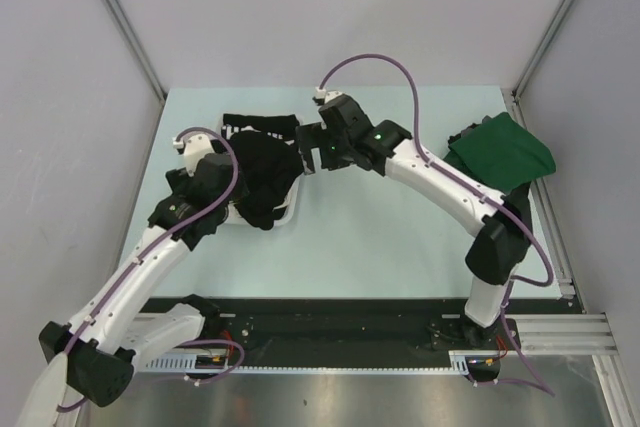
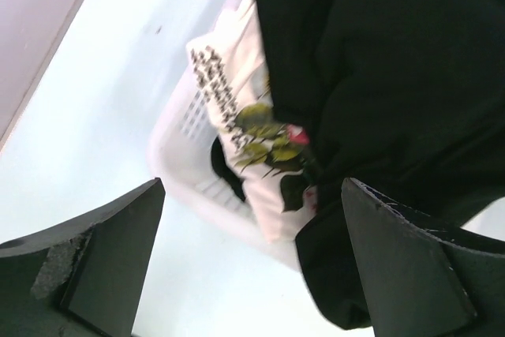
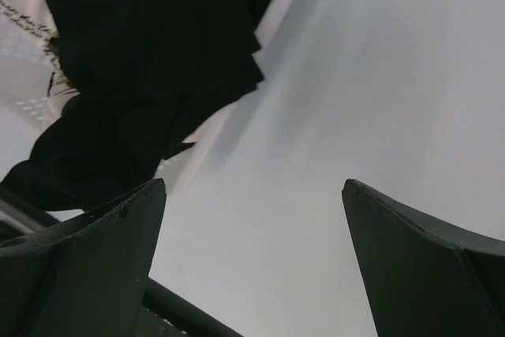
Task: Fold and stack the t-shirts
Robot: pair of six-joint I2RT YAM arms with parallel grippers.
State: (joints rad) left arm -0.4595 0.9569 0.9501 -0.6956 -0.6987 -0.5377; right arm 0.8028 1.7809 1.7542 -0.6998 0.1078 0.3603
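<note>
Hovering by the basket (image 2: 177, 159) of t-shirts (image 1: 265, 172), left end effector (image 2: 252, 191) and right end effector (image 3: 252, 187) gape apart.

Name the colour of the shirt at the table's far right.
The shirt is dark green; top view.

Nothing legible anywhere. Rows of dark print on the floral shirt (image 2: 254, 128), too blurred to read. White lettering on the black shirt (image 1: 258, 127) toward the far edge of the desk (image 1: 380, 237), too small to make out.
</note>
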